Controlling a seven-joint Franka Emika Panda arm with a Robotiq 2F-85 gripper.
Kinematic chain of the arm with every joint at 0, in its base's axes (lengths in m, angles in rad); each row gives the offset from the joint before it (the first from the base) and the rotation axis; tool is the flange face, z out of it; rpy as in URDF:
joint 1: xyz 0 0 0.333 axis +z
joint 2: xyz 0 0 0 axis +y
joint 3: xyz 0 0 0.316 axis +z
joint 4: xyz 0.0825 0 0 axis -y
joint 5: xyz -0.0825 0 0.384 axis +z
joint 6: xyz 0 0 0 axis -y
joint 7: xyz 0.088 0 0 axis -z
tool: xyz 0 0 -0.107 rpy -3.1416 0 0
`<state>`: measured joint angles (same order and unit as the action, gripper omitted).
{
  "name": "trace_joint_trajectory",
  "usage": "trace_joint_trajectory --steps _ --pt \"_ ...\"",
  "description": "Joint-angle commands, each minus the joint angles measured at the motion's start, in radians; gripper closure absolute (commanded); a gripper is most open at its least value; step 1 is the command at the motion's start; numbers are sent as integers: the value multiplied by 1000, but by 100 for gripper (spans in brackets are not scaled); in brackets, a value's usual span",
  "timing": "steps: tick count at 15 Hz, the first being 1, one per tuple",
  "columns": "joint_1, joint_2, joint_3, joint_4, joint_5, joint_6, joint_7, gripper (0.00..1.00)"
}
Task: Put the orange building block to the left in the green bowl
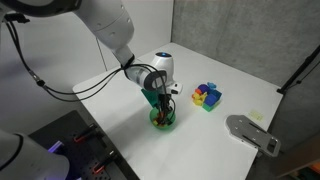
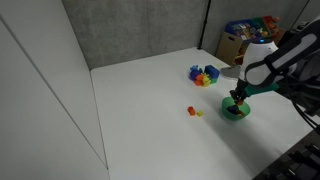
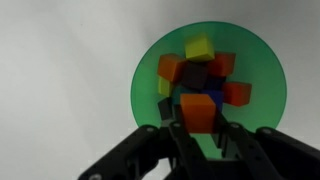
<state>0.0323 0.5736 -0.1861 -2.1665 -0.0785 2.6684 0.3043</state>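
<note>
The green bowl sits on the white table and holds several coloured blocks; it shows in both exterior views. My gripper hangs right over the bowl, shut on an orange building block held between its fingertips just above the bowl's near side. Another tiny orange-red block lies on the table next to a small yellow block, apart from the bowl.
A blue-yellow-purple cluster of blocks stands on the table beyond the bowl. A grey flat device lies near a table edge. A box of toys stands off the table. Cables hang by the arm.
</note>
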Motion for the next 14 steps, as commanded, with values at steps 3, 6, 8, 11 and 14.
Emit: trace_joint_trajectory --steps 3,6,8,11,14 --pt "-9 -20 -1 -44 1 19 -33 45" --pt "-12 -36 2 -46 3 7 -42 21" --pt "-10 -63 2 -47 0 -8 -52 6" --pt "0 -118 -1 -50 -15 -38 -67 0" --pt "2 -195 12 -53 -19 -93 -96 0"
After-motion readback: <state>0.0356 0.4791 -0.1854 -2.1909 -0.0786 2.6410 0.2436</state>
